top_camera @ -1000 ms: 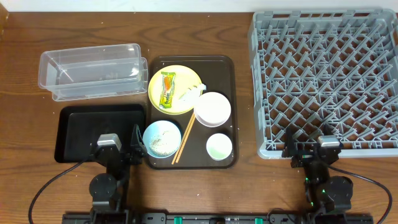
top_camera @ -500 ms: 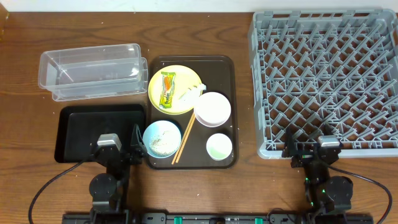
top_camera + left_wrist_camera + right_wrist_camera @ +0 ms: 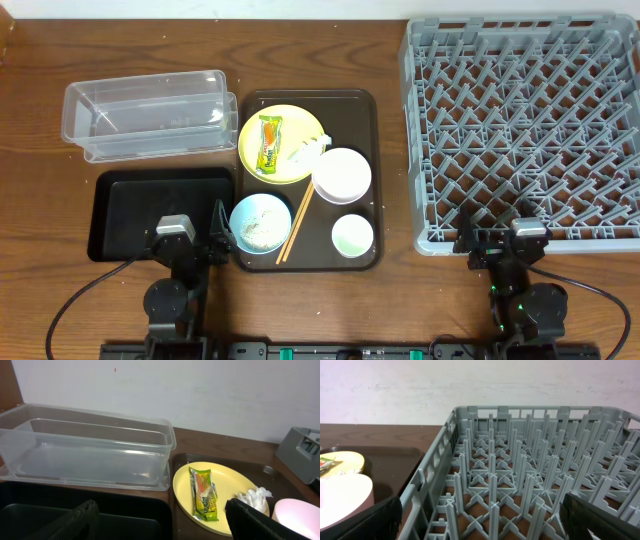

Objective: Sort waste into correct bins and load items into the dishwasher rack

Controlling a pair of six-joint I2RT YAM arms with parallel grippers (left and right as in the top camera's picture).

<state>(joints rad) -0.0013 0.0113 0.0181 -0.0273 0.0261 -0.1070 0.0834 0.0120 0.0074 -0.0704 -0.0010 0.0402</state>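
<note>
Starting nearest the arms: left gripper [image 3: 161,506] is raised at the near-left corner of the brown serving tray [image 3: 365,110], jaws spread wide, nothing between them. Right gripper [image 3: 481,500] well off the serving tray's near-right corner, jaws likewise released and empty, facing the rack wall.

Black tray [image 3: 130,210] lies just left of the serving tray's near half, edges almost touching; nothing in it.

On the serving tray, near row:
- light blue bowl [image 3: 238,215] in the near-left corner, white rice bits [image 3: 262,230] heaped inside.
- chopsticks [image 3: 297,222] lying together on a slant just right of that bowl, near ends toward the serving tray's front edge, far ends by the white bowl.
- pale green cup [image 3: 352,236] upright in the near-right corner.

Middle of the serving tray: white bowl [image 3: 342,175], right of centre, upright, its rim overlapping the plate's edge.

Far half of the serving tray: yellow plate [image 3: 300,125], flat, left of centre. Green-and-orange wrapper [image 3: 269,143] lies on its left part, long side running near to far. Crumpled white scrap [image 3: 305,152] on its near-right part, beside the white bowl.

Clear tub [image 3: 150,115] on the table [image 3: 300,60] just left of the serving tray's far half, beyond the black tray; nothing in it.

Grey dishwasher rack [image 3: 520,120] stands right of the serving tray, apart from it, reaching farther back; pegs bare.
</note>
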